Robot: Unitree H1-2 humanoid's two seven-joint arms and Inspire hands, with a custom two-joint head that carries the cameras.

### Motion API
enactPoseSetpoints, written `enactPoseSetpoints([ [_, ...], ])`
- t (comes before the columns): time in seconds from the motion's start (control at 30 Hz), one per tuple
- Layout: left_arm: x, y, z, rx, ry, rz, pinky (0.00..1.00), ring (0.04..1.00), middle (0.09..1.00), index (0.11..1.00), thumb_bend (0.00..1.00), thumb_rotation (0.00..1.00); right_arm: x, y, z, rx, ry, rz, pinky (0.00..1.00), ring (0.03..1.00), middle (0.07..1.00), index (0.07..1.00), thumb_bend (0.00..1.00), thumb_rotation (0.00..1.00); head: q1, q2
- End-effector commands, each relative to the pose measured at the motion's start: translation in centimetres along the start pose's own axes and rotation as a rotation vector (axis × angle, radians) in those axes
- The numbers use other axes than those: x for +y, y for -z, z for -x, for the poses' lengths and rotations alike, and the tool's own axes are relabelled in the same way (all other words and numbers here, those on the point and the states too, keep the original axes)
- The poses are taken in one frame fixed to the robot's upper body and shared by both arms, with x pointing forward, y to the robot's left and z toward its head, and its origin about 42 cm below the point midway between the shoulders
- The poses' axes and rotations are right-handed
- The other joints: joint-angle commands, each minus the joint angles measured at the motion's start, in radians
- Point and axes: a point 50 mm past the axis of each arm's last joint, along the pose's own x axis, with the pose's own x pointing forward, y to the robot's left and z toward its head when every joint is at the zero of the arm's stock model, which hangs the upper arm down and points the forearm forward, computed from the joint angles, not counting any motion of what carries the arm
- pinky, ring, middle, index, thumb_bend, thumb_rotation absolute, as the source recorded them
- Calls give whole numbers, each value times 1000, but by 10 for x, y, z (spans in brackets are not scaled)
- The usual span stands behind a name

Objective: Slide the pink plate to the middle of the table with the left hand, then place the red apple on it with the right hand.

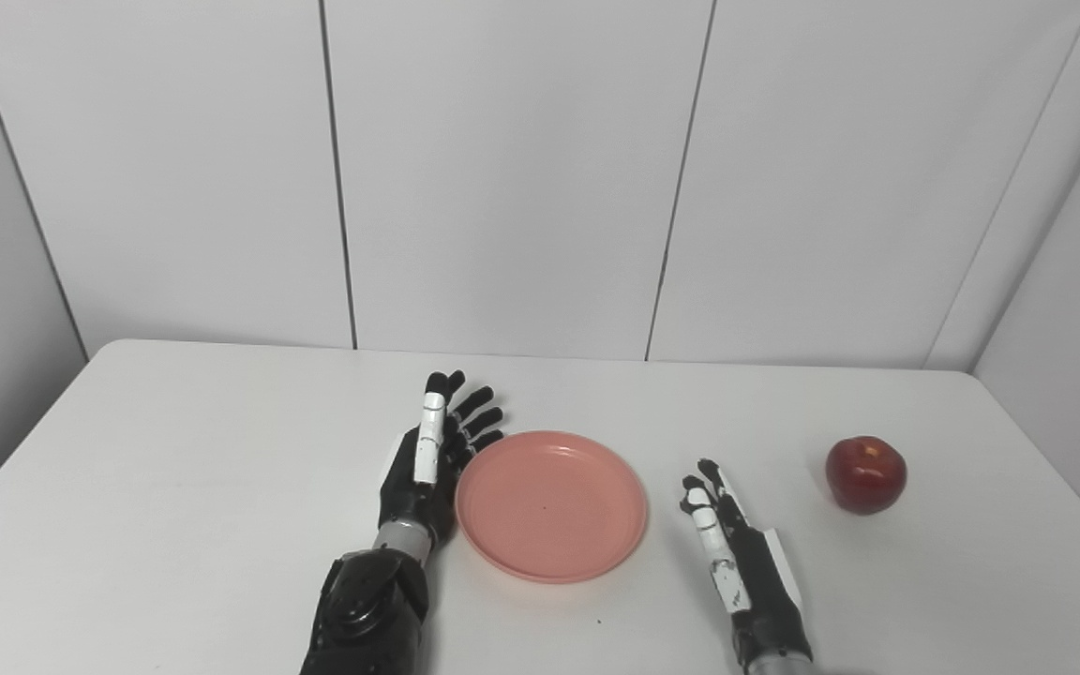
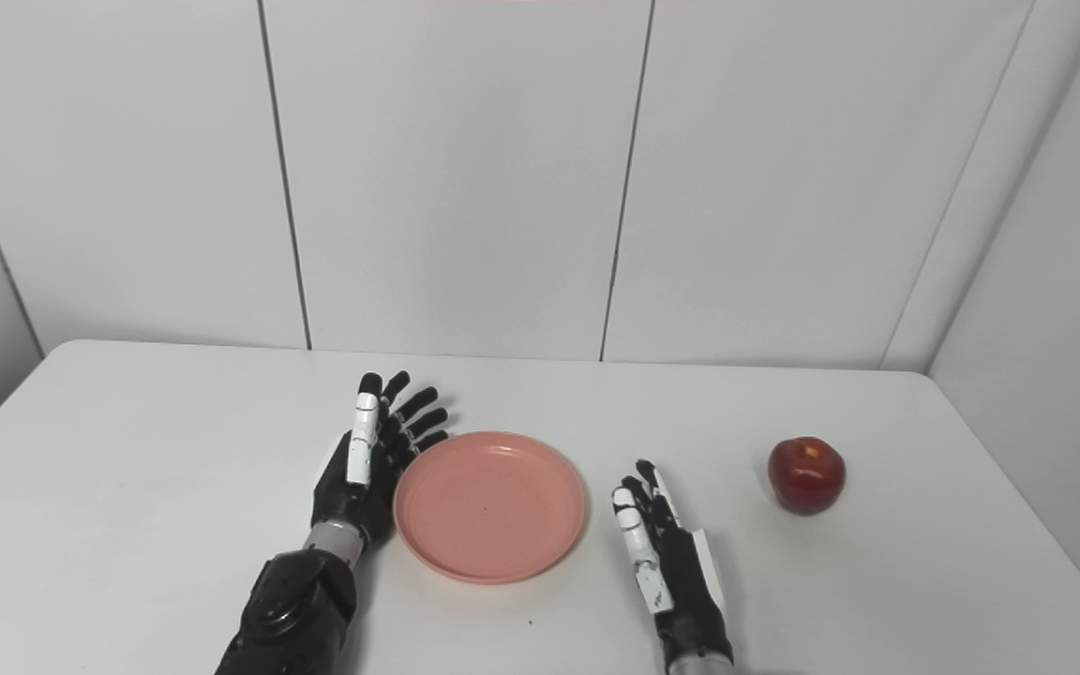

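Note:
An empty pink plate [image 1: 549, 506] lies flat on the white table [image 1: 174, 487], near its middle. My left hand [image 1: 432, 459] stands on edge against the plate's left rim, open, fingers stretched away from me. To the right of the plate my right hand [image 1: 737, 553] rests open on the table, holding nothing, a short gap from the rim. The red apple [image 1: 866, 473] sits upright farther right, well apart from the right hand's fingertips.
White wall panels [image 1: 502, 169] rise behind the table's far edge. The table's right edge runs close past the apple. Bare tabletop stretches to the left of my left hand and behind the plate.

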Motion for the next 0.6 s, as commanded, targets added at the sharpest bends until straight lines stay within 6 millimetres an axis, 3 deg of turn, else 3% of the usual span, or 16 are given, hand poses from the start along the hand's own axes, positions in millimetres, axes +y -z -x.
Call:
enactPoseSetpoints([
  [0.0, 25, 22, 12, 133, -58, 17, 803, 824, 861, 931, 701, 936, 18, -11, -10, -10, -39, -13, 1000, 901, 917, 956, 731, 1000, -30, -3],
  [0.57, 55, 21, 13, 138, -65, 38, 856, 859, 891, 959, 697, 956, 38, -9, -15, -21, -27, 10, 948, 878, 902, 942, 735, 1000, -151, -25],
])
